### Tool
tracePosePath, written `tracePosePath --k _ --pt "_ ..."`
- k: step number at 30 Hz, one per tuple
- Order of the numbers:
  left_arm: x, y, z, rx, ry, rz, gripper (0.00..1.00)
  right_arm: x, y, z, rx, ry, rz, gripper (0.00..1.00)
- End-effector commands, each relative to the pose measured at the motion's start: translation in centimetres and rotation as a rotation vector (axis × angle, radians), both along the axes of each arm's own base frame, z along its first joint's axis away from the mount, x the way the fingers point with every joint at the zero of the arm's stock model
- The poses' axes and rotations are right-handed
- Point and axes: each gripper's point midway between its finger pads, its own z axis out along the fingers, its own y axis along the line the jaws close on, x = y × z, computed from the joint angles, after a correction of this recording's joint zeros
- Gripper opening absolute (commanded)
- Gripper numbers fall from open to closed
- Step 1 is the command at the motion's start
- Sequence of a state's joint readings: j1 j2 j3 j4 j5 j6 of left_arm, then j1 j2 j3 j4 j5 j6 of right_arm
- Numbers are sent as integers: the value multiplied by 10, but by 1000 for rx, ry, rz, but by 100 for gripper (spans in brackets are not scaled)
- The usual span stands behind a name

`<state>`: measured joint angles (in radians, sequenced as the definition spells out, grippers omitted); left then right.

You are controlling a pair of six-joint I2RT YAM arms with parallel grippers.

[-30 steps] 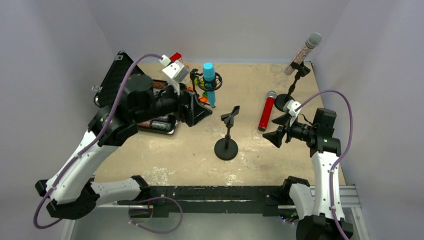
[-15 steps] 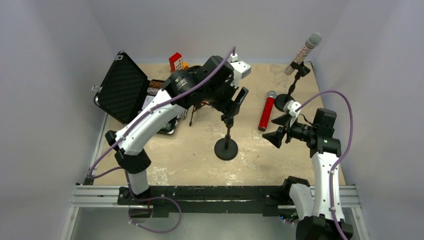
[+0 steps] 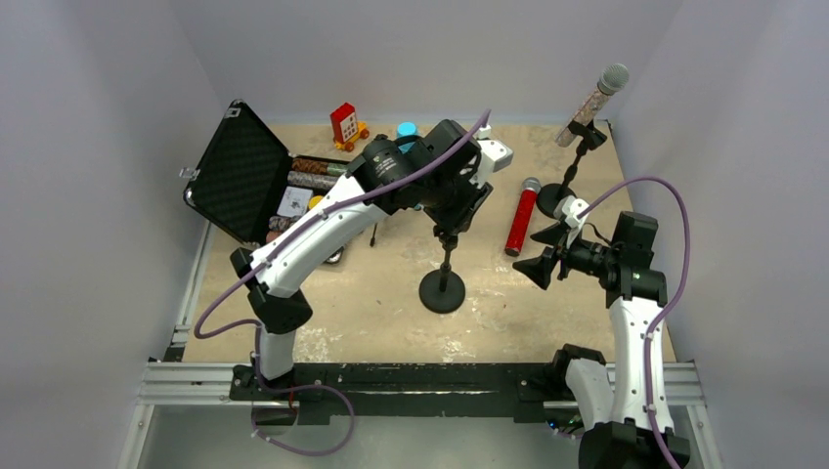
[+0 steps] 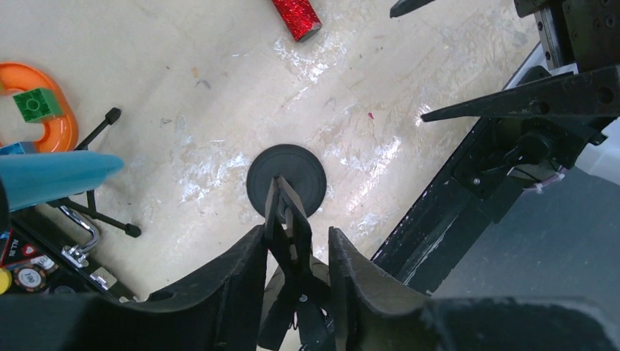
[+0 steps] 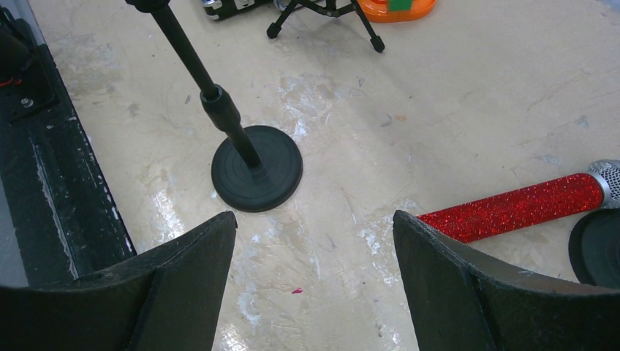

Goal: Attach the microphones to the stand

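The middle stand [image 3: 442, 291] has a round black base [image 4: 311, 175] and a spring clip [image 4: 281, 212] on top. My left gripper [image 4: 296, 230] reaches down over it from above, its jaws narrowed onto the clip [image 3: 458, 217]. The cyan-blue microphone [image 3: 407, 130] sits in a tripod stand behind the left arm; its tapered end [image 4: 58, 178] shows at left. The red glitter microphone [image 3: 521, 220] lies flat on the table [image 5: 519, 207]. The silvery-pink microphone [image 3: 589, 101] is clipped on the back-right stand. My right gripper [image 3: 541, 266] hovers open and empty [image 5: 314, 219] near the red one.
An open black case [image 3: 244, 171] with small items lies at back left. A red toy [image 3: 343, 122] stands behind it. An orange ring toy [image 4: 44, 124] and tripod legs [image 4: 110, 219] sit left of the middle stand. A black rail [image 3: 420, 376] runs along the near edge.
My left arm swung right from beside the blue microphone's stand to above the middle stand, and its jaws narrowed onto the clip. The right arm stayed still.
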<state>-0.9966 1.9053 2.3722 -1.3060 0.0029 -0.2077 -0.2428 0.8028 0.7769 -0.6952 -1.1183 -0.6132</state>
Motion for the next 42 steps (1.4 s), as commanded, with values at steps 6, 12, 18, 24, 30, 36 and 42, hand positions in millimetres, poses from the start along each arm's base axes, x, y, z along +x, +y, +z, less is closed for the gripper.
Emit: tracePosePath --k 6,12,18,24,30,36,42 --pt "-16 -17 18 -58 -69 -245 4 -2 1 3 7 -12 10 82" --pt "-27 -23 26 -92 -163 -488 0 -2 1 1 5 -9 8 82" --pt "-19 -22 28 -83 -234 -513 38 -1 0 0 2 -5 3 82" --pt "-6 -19 61 -199 -339 -363 65 1 -2 -2 -7 -5 -6 82" --pt "-13 2 104 -393 -425 -267 77 16 -13 -8 -24 36 -92 82" --pt "-35 69 107 -554 -508 -117 92 47 -34 -11 -86 112 -249 80" --pt "-47 136 40 -589 -506 114 99 99 -49 -26 -133 195 -561 83"
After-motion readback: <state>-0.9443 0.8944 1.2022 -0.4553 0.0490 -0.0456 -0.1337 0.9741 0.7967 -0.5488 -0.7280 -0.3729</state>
